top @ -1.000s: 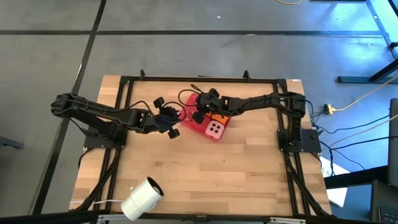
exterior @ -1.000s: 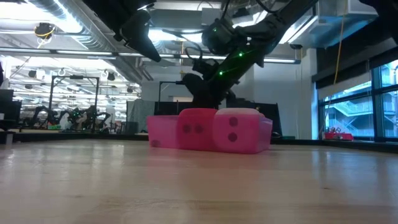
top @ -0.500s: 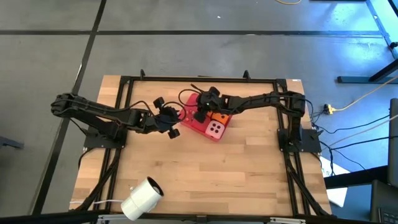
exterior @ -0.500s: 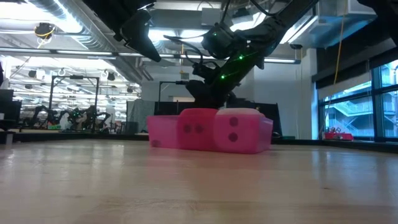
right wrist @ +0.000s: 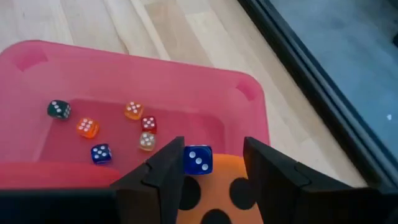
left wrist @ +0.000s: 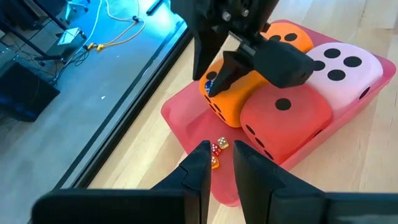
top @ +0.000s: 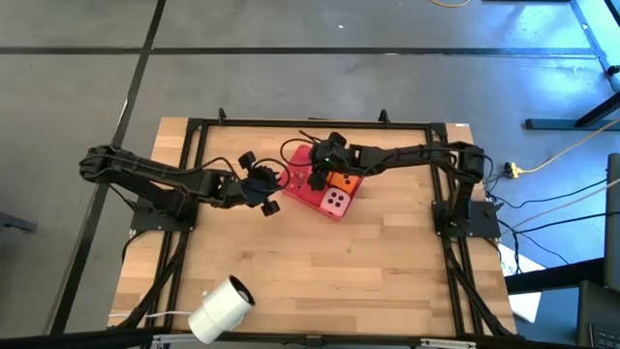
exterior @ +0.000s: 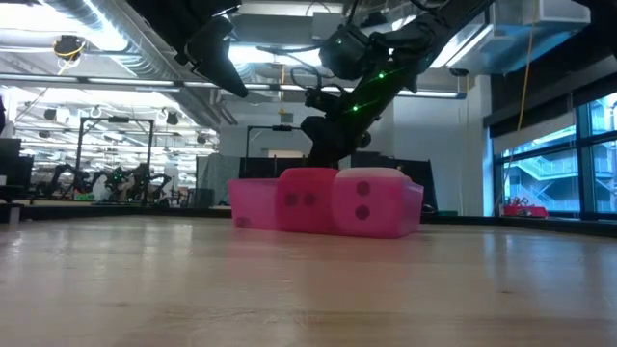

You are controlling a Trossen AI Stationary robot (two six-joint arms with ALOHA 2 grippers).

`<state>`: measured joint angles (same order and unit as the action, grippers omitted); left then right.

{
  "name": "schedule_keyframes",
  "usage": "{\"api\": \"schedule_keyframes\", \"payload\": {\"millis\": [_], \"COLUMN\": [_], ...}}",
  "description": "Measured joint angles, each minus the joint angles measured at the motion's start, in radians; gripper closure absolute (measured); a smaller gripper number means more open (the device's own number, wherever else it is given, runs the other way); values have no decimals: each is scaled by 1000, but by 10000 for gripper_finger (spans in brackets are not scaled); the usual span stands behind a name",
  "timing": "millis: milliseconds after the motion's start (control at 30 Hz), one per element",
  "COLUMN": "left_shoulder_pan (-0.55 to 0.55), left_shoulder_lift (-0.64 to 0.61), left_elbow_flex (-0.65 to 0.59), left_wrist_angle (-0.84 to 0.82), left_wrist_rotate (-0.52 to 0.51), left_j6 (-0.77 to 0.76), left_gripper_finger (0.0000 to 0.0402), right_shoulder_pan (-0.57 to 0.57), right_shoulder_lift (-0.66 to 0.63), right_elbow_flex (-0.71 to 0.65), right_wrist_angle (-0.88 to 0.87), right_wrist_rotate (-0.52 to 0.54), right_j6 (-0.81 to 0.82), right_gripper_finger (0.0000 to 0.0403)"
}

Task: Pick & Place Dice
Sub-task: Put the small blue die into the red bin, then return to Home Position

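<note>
A red tray (left wrist: 186,121) on the table holds four large dice packed side by side: two orange (left wrist: 239,102) (left wrist: 289,37), one red (left wrist: 286,118) and one pink (left wrist: 345,62). My right gripper (right wrist: 214,162) hangs open over the nearer orange die, fingers slanting down. A tiny blue cube with white pips (right wrist: 198,158) lies on that die's top, near its edge, between the fingers. My left gripper (left wrist: 219,158) hovers beside the tray toward the table's left. Its fingers are a narrow gap apart with nothing between them. My right gripper stands astride the tiny blue cube (left wrist: 210,84). The cube sits close against one finger (right wrist: 165,171), and I cannot tell whether that finger touches it; the other finger is clearly apart from it. The cube rests on the orange die's top.
Several more tiny coloured cubes (right wrist: 87,127) lie on the tray's bare floor beside the large dice. A white cylinder (top: 221,308) lies near the table's front left corner. A black frame (top: 310,123) runs round the table; bare wood (top: 387,271) spreads in front of the tray.
My right gripper's wrist has rolled and tipped a little above the tray, staying over the same spot. The large dice and the tray have not moved.
</note>
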<state>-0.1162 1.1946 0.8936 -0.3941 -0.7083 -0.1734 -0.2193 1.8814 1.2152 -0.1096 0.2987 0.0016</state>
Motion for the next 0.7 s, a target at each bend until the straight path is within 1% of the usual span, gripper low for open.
{"api": "schedule_keyframes", "payload": {"millis": [133,400,600,700], "left_shoulder_pan": [-1,-1,-1,-1], "left_shoulder_lift": [0,0,0,0], "left_elbow_flex": [0,0,0,0], "left_wrist_angle": [1,1,1,1], "left_wrist_rotate": [2,4,13,21], "left_j6": [-3,-7,-7,-7], "left_gripper_finger": [341,341,341,341], "right_shoulder_pan": [0,0,0,0], "right_shoulder_lift": [0,0,0,0], "right_elbow_flex": [0,0,0,0], "right_wrist_angle": [-13,21,22,22], "right_wrist_rotate": [-1,-1,-3,-3], "right_j6": [37,66,64,20], "right_gripper_finger": [239,239,239,239]}}
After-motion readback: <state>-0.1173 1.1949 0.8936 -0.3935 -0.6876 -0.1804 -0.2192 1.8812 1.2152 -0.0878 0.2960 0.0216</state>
